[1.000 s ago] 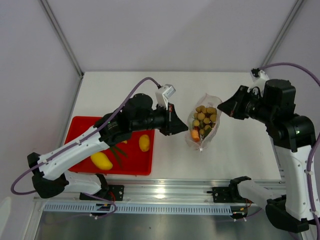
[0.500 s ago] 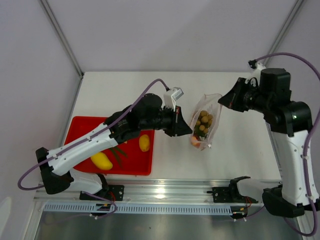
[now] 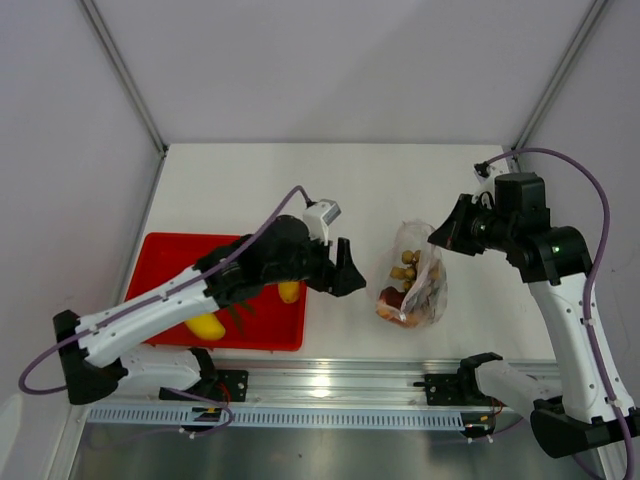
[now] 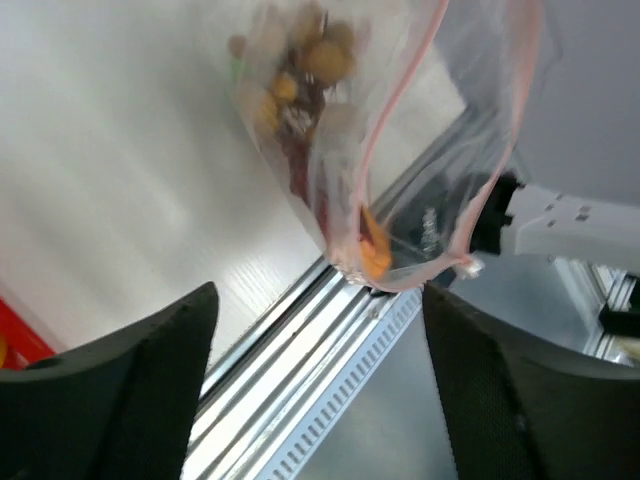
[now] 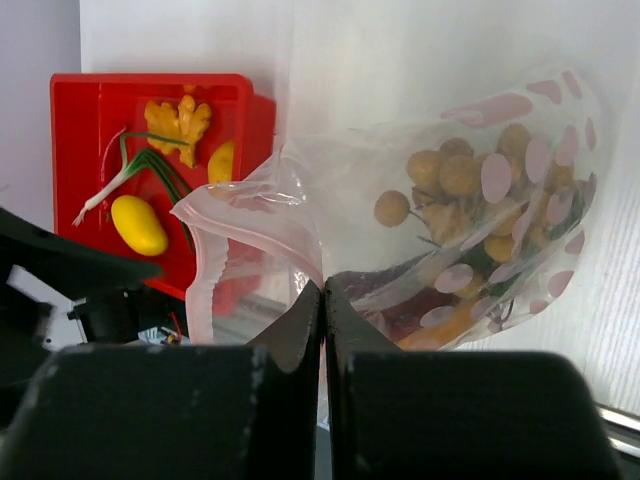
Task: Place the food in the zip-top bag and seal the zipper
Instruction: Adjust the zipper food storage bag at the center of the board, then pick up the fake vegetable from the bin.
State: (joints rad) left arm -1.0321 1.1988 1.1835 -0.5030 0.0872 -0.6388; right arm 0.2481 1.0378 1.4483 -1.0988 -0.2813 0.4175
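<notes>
Right gripper (image 5: pixel 322 300) is clenched on the film of the zip-top bag (image 3: pixel 412 288) close to its mouth, at the bag's 1 o'clock in the top view. The whole bag hangs off that one pinch, its belly apparently sagging onto the table (image 3: pixel 250 180). Left gripper (image 3: pixel 347 277) is released, jaws wide with nothing between them, just off the bag's 9 o'clock and not touching it. The bag sits around 4 o'clock of table centre and holds small tan balls (image 3: pixel 405 262), an orange-brown wedge (image 4: pixel 374 252) and something red low down, can't tell what. The zipper (image 4: pixel 392 140) looks unsealed to me; the pink strip gapes in a loop in the left wrist view. Not all the food is in: a lemon (image 3: pixel 289 292), a bigger yellow piece (image 3: pixel 204 324) and green stalks (image 5: pixel 150 165) lie on the red tray (image 3: pixel 160 250) at the table's 8 o'clock. My worries: the wedge lies down in the bag's belly, but the mouth is open, so a big tilt or jerk from the right arm could spill it. A single pinch on slick film may slip under the load. If I send the left arm back for the tray items, the mouth could collapse shut with only one side held.
</notes>
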